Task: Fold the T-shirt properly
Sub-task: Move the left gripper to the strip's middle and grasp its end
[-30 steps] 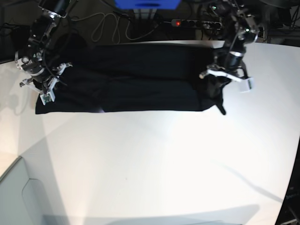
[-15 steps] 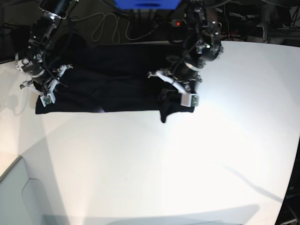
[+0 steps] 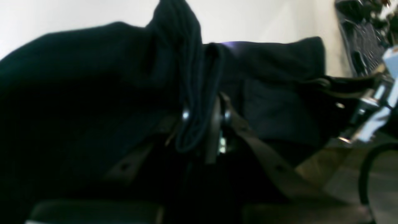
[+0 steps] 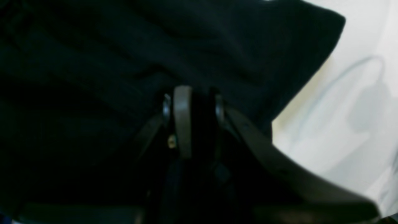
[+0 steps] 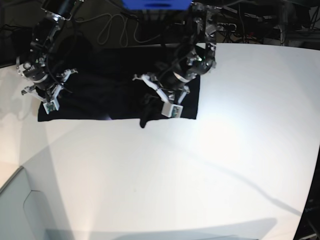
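The black T-shirt [image 5: 110, 90] lies in a long band across the far side of the white table [image 5: 180, 175]. Its right part is folded back over the middle, and a corner [image 5: 144, 120] hangs toward the front edge of the band. Above that fold, my left gripper [image 5: 154, 97] is shut on a bunched ridge of the T-shirt [image 3: 189, 93], gripped between its fingers [image 3: 214, 133]. My right gripper [image 5: 46, 92] stands at the shirt's left end. There its fingers [image 4: 182, 121] are close together with dark T-shirt cloth [image 4: 124, 62] around and between them.
Cables [image 5: 112, 25] and a blue object [image 5: 156, 4] sit behind the table's far edge. A pale grey surface [image 5: 20, 210] shows at the lower left corner. The left arm's body [image 5: 200, 35] reaches in over the shirt from the back.
My left gripper has swept leftward from the shirt's right end to its middle. It dragged that end of the cloth over the rest. The right arm has stayed put.
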Controlling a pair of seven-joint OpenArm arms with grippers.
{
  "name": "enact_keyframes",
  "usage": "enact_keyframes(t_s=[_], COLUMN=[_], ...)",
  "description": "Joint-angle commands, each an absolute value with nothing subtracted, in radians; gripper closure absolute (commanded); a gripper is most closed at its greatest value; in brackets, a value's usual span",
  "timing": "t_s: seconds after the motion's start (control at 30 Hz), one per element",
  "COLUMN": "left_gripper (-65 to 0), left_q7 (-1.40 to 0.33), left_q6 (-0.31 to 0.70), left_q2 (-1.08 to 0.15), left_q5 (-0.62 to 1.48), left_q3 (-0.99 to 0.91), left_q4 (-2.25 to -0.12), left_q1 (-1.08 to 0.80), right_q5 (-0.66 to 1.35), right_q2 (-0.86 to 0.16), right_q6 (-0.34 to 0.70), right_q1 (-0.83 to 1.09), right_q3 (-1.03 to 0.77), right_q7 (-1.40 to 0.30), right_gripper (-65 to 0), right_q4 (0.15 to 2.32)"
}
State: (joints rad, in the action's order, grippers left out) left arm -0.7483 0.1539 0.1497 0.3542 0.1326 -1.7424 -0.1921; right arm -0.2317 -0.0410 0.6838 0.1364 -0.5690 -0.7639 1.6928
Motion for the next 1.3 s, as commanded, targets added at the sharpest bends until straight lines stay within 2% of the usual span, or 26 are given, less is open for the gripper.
enact_keyframes(t_s=[0.0,0.33,0.73,0.77,0.9,0.97,1.03,1.27], left_gripper=[0.0,0.0,0.0,-2.5,-19.9,-25.1,-27.3,-27.6], left_q7=[-0.73,-0.73,-0.736,-0.737,-0.733,-0.733,-0.731,-0.743], left_q6=[0.162,0.162,0.16,0.16,0.16,0.16,0.16,0.16], left_q2=[0.157,0.157,0.157,0.157,0.157,0.157,0.157,0.157], left_q5=[0.369,0.377,0.377,0.377,0.377,0.377,0.378,0.378], left_q3=[0.143,0.203,0.226,0.226,0.226,0.226,0.226,0.223], left_q4=[-1.759,-1.615,-1.613,-1.613,-1.635,-1.662,-1.71,-1.931], left_q1=[-0.174,-0.111,-0.111,-0.111,-0.116,-0.119,-0.124,-0.191], right_q5=[-0.225,-0.225,-0.225,-0.225,-0.225,-0.225,-0.225,-0.225], right_q2=[-0.05,-0.05,-0.05,-0.05,-0.051,-0.051,-0.051,-0.048], right_q6=[0.698,0.698,0.698,0.698,0.698,0.698,0.698,0.698], right_q1=[0.127,0.127,0.127,0.127,0.125,0.125,0.125,0.122], right_q3=[-0.572,-0.572,-0.572,-0.572,-0.572,-0.572,-0.572,-0.572], right_q7=[-0.748,-0.748,-0.748,-0.748,-0.748,-0.748,-0.748,-0.748], right_gripper=[-6.8,-6.9,-6.9,-6.9,-7.0,-7.0,-7.0,-7.1], right_q4=[1.707,1.707,1.707,1.707,1.707,1.707,1.707,1.707])
